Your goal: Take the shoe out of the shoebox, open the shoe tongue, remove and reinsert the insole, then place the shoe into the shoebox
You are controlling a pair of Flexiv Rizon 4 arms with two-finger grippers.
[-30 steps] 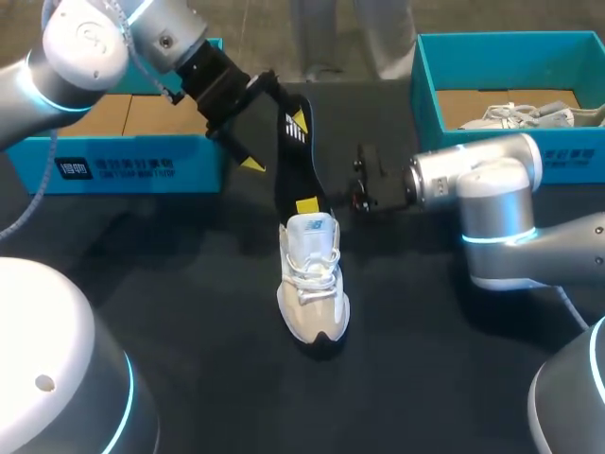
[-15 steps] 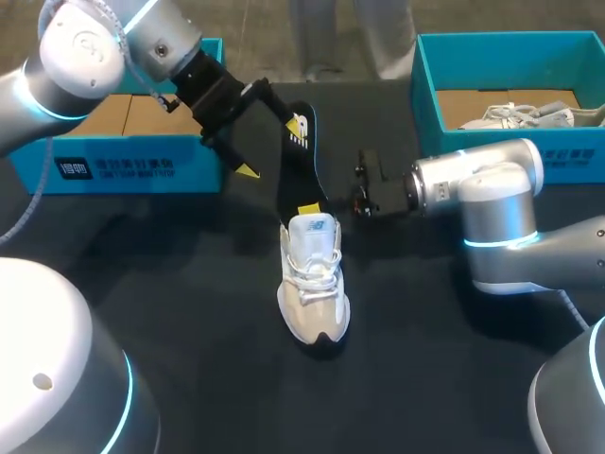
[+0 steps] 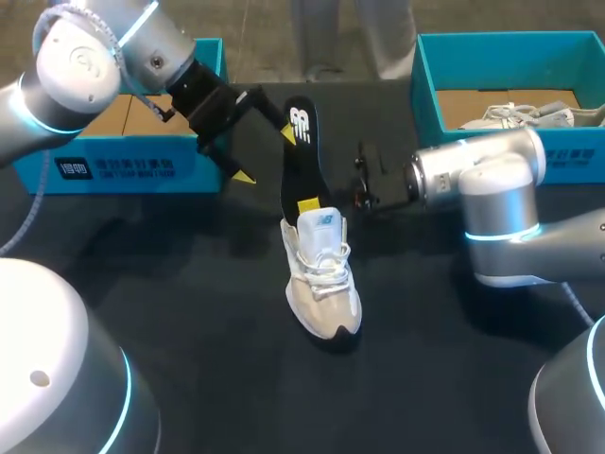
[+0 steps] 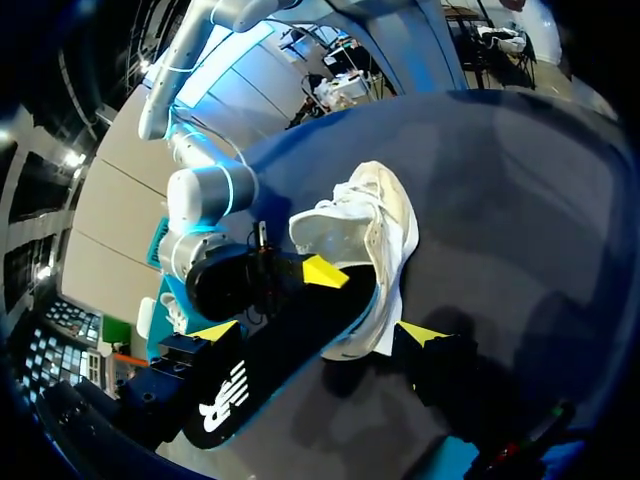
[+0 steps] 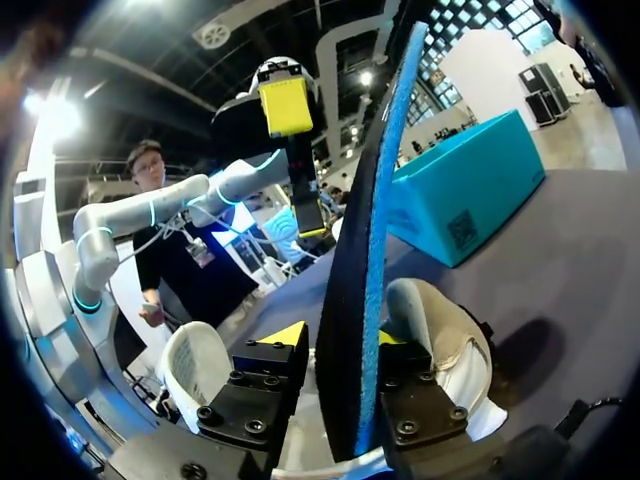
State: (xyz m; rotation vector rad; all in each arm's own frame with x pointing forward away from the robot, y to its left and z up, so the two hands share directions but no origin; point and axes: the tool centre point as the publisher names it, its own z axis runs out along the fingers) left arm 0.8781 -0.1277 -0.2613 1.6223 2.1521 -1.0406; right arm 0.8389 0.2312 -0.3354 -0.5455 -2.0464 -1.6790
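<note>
The dark table (image 3: 189,312) carries a teal left shoebox (image 3: 142,151) and right shoebox (image 3: 427,90) at its far corners. The white shoe (image 3: 321,284) stands mid-table between them, outside both. The black insole (image 3: 301,161) rises on end from its toe, pinched low by the right gripper (image 3: 312,204). The left gripper (image 3: 266,156) is spread wide, 1 finger against the insole's top.

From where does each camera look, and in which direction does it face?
Head view: above and behind, looking down on the table; left arm and right arm show.
Left wrist view: on the left wrist, facing the shoe; left gripper, open, shows.
Right wrist view: on the right wrist, facing the insole, held in the right gripper.
All share shoe and insole.
</note>
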